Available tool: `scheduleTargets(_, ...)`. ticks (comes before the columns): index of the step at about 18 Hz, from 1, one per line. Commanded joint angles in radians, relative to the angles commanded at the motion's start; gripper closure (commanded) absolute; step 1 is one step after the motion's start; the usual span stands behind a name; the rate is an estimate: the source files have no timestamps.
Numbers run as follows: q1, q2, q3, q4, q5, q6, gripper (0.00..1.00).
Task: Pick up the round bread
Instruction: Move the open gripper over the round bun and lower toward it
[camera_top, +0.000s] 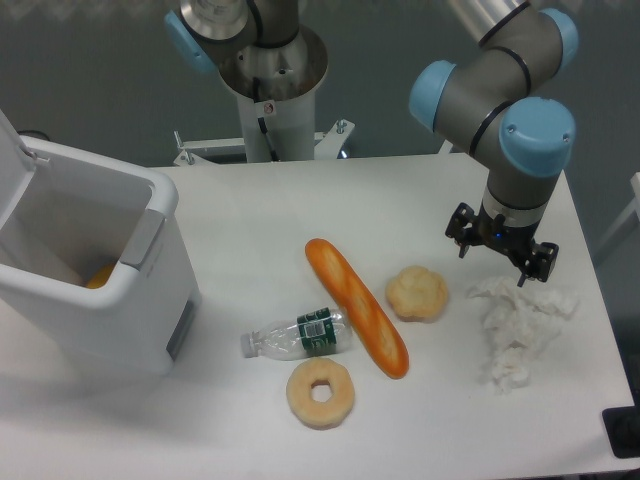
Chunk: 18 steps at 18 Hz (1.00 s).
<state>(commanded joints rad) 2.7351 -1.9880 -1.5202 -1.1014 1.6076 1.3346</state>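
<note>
My black two-finger gripper (503, 258) hangs open and empty at the right of the frame. The small, puffy, pale yellow round bread (417, 293) sits on the white table (250, 215), just left of it.

we see the round bread (417, 293) lying with bare worktop (250, 215) behind it and in front of it, so those two sides are free. on its left the long orange baguette (357, 306) runs diagonally, close beside it with only a narrow gap. on its right a crumpled white tissue (518, 330) lies near, leaving a slim strip of worktop between. our claw (502, 252) hangs above that strip, up and to the right of the bread, fingers spread. the ring-shaped bread (320, 392), the plastic bottle (298, 335) and the white bin (90, 265) sit beyond the baguette, well apart.
</note>
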Motion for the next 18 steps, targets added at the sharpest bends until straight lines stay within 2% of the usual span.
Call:
scheduleTargets(4, -0.008, -0.002, -0.002, 0.002, -0.006, -0.008, 0.00)
scheduleTargets(6, -0.011, -0.005, -0.030, 0.014, -0.027, -0.012, 0.00)
scheduleTargets(9, -0.006, -0.023, -0.077, 0.061, -0.057, -0.011, 0.00)
scheduleTargets(14, -0.031, -0.061, -0.120, 0.063, -0.060, -0.011, 0.00)
scheduleTargets(18, -0.035, -0.098, -0.100, 0.067, -0.063, -0.011, 0.00)
